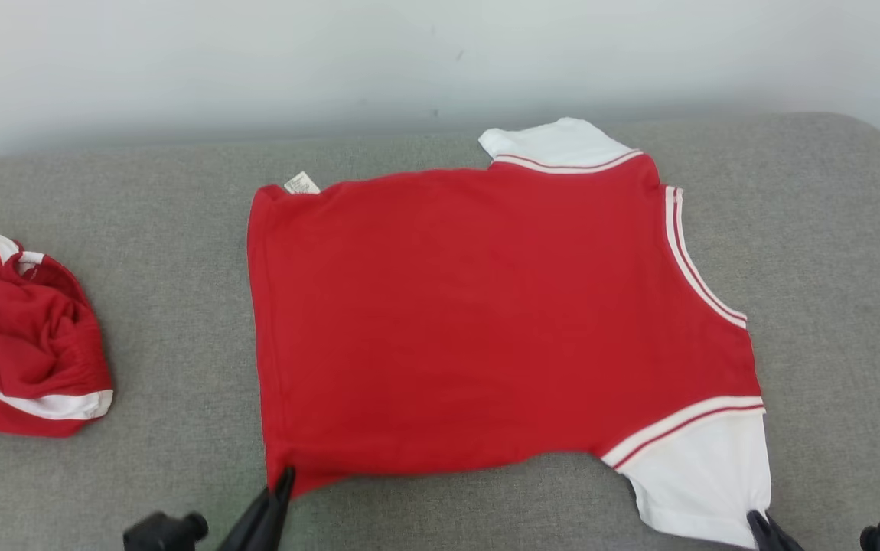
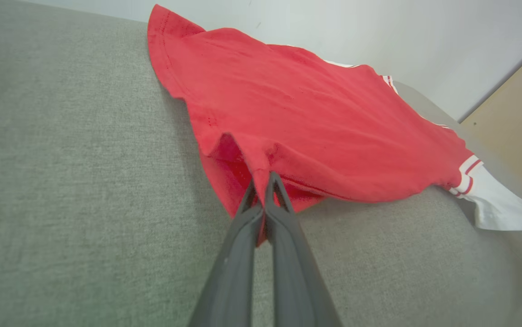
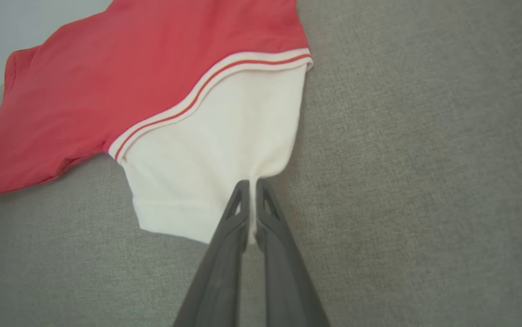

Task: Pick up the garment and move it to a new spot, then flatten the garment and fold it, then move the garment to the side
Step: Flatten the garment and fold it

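The left gripper's (image 2: pixel 263 179) dark fingers pinch the red white-sleeved shirt's (image 2: pixel 315 122) hem corner above grey woven upholstery (image 2: pixel 70 190).

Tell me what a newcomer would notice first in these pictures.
A red shirt lies spread out across the middle of the grey cushion. The left gripper is shut on its near hem corner, and the right gripper on its near white sleeve. A crumpled red garment sits at the cushion's left edge.
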{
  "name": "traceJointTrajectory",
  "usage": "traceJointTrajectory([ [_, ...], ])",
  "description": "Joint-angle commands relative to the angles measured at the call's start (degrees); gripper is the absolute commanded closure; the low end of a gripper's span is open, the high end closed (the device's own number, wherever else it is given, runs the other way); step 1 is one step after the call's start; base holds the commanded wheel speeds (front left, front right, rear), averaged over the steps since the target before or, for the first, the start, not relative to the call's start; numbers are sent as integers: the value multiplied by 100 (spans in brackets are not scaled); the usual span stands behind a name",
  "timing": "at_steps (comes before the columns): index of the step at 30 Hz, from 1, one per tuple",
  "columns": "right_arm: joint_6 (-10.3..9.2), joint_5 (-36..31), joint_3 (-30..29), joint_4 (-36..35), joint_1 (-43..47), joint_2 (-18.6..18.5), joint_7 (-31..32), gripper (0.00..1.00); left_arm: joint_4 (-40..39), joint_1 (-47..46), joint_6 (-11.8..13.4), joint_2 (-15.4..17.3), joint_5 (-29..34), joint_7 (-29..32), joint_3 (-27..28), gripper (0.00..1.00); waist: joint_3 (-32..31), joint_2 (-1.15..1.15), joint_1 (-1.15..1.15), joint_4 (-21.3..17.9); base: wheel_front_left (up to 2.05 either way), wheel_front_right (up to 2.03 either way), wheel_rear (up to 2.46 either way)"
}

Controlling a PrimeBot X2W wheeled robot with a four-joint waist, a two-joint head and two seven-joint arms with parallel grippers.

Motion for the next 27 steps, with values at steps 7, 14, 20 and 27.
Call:
traceJointTrajectory([
  [7, -10, 135, 17, 3, 553, 62, 457, 100, 80, 831, -97, -114, 832, -23, 337, 100, -169, 1, 1, -7, 0, 0, 0],
  [14, -10, 231, -106, -277, 408, 162, 417, 100, -87, 1136, -150, -421, 1045, -23, 885, 100, -229, 1, 1, 20, 0, 0, 0],
  [20, -10, 401, -366, -747, 39, 136, 498, 100, -520, 1125, -137, -430, 1173, -23, 1041, 100, -200, 1, 1, 54, 0, 0, 0],
  [27, -10, 361, -373, -889, -948, -98, 941, 100, -715, 697, -138, -171, 1024, -23, 794, 100, -94, 1, 1, 86, 0, 0, 0],
])
